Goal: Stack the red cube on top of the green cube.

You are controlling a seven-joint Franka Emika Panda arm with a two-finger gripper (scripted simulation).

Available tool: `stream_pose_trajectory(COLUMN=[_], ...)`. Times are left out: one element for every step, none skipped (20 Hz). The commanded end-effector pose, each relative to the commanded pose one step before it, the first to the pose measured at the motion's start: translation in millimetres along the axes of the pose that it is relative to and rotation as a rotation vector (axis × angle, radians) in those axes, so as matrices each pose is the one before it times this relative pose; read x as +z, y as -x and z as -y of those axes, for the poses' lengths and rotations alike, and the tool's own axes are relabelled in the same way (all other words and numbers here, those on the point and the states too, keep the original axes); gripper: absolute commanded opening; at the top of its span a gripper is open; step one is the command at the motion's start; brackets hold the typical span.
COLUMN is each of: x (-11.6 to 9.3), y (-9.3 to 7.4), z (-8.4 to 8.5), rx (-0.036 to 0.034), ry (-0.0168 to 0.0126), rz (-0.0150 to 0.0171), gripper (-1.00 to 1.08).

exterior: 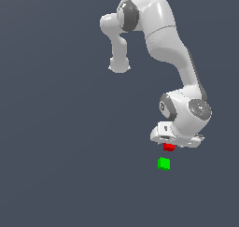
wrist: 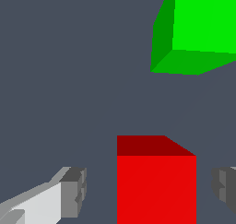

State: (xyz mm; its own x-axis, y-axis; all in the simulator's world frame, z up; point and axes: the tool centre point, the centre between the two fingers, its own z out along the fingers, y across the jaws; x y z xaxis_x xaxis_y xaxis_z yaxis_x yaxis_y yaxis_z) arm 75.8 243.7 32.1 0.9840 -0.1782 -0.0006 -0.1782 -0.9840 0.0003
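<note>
Background: plain dark slate-grey surface (exterior: 56, 174) filled both views, and we saw no edge or texture on it.
Gripper: we saw the gripper (wrist: 150, 191) spread apart in the wrist view, one grey fingertip (wrist: 73, 191) on each side of the red cube, with a gap between each pad and the cube's faces, so it was released and not clenching anything.
Red cube: the red cube (wrist: 156, 186) sat between the fingers, apart from both; in the exterior view it showed just under the hand.
Green cube: we found the green cube (exterior: 164, 164) near the red one, at about 6 o'clock from it in the exterior view, the two cubes apart and not touching.
Arm: the white arm (exterior: 168, 44) reached down from about 12 o'clock in the exterior view, its wrist directly over the red cube.
</note>
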Motion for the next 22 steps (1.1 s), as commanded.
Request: stream_pose_trajectory(x=[9.88,2.13,1.28,0.43,-0.42,-0.81,-0.32,0.0,0.0,0.0,0.0,0.0,0.0,0.0,0.0,0.0,0.0,0.33,-0.27,-0.83,-1.42,-2.05], y=[0.06,-0.09,-0.18,-0.27,-0.36,-0.31,-0.1,0.0,0.0,0.0,0.0,0.0,0.0,0.0,0.0,0.0,0.0,0.09,0.03,0.07,0.11,0.13], z=[0.08,0.07,0.11,0.16,0.2,0.17,0.05,0.0,0.0,0.0,0.0,0.0,0.0,0.0,0.0,0.0,0.0,-0.34,-0.01,-0.04,-0.06,-0.07], rx=[-0.00001,0.0,0.0,0.0,0.0,0.0,0.0,0.0,0.0,0.0,0.0,0.0,0.0,0.0,0.0,0.0,0.0,0.00034,0.0,0.0,0.0,0.0], ry=[-0.00028,0.0,0.0,0.0,0.0,0.0,0.0,0.0,0.0,0.0,0.0,0.0,0.0,0.0,0.0,0.0,0.0,0.00033,0.0,0.0,0.0,0.0], rz=[-0.00049,0.0,0.0,0.0,0.0,0.0,0.0,0.0,0.0,0.0,0.0,0.0,0.0,0.0,0.0,0.0,0.0,0.0005,0.0,0.0,0.0,0.0], gripper=[1.0,1.0,1.0,1.0,1.0,1.0,1.0,-1.0,-1.0,-1.0,-1.0,-1.0,-1.0,-1.0,-1.0,-1.0,-1.0,-1.0,-1.0,-1.0,-1.0,-1.0])
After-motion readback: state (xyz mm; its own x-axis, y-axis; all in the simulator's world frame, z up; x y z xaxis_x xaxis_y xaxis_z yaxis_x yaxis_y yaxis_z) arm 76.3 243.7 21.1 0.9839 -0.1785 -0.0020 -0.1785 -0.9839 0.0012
